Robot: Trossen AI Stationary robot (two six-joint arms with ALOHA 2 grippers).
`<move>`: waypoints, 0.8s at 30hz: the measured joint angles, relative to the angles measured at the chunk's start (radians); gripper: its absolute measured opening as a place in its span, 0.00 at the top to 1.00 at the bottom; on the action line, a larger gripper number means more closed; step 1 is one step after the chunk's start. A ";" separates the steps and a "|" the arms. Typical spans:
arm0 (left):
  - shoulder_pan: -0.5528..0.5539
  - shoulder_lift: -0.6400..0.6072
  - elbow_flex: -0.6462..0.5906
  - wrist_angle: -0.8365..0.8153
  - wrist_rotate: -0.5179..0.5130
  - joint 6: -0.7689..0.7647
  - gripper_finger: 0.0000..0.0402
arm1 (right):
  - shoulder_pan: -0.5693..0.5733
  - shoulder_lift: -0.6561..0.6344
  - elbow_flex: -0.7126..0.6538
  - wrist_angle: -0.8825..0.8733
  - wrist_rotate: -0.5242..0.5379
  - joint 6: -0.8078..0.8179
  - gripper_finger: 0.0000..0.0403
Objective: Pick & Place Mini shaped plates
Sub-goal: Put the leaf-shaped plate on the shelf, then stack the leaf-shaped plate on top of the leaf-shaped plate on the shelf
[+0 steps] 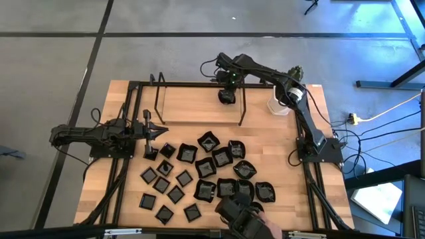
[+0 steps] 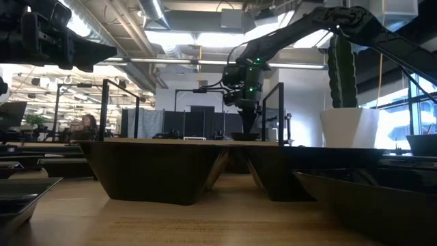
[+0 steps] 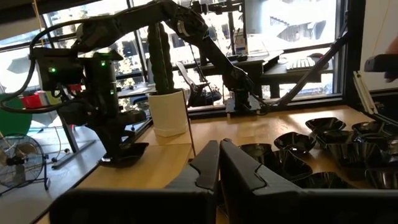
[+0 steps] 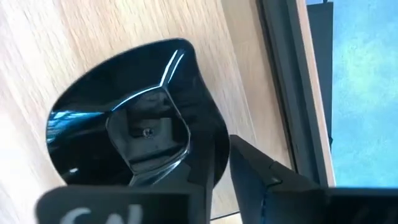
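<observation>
right hand (image 1: 226,97): reaching to the far side of the surface (image 1: 192,106), its fingers (image 4: 273,186) straddling the rim of one wavy-edged plate (image 4: 124,124); whether they are gripping or letting go, i cannot tell
wavy-edged plate: sitting on the wood near the far edge
left hand (image 1: 158,132): waiting at the left, clenched on nothing
other mini plates (image 1: 206,169): lying scattered over the near half
cactus pot (image 1: 277,105): standing just beside the right arm

Right arm's stretched way out to the far side of the table, wrist bent straight down, right gripper (image 1: 226,97) above the surface with its fingers a bit apart. Left arm's parked on the left, left gripper (image 1: 161,132) closed, pointing right.
</observation>
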 joint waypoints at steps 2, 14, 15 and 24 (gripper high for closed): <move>0.000 0.000 0.000 0.000 0.000 0.000 0.97 | 0.001 0.000 0.000 0.000 0.000 0.000 0.82; 0.000 0.000 0.000 0.000 0.000 0.000 0.98 | 0.028 0.000 0.038 -0.018 0.137 0.020 0.64; 0.000 0.000 0.000 0.000 0.000 0.000 0.98 | 0.031 0.000 0.051 -0.026 0.136 0.021 0.63; 0.000 0.000 0.000 0.000 0.000 0.000 0.98 | 0.079 0.000 0.251 -0.203 0.136 0.085 0.55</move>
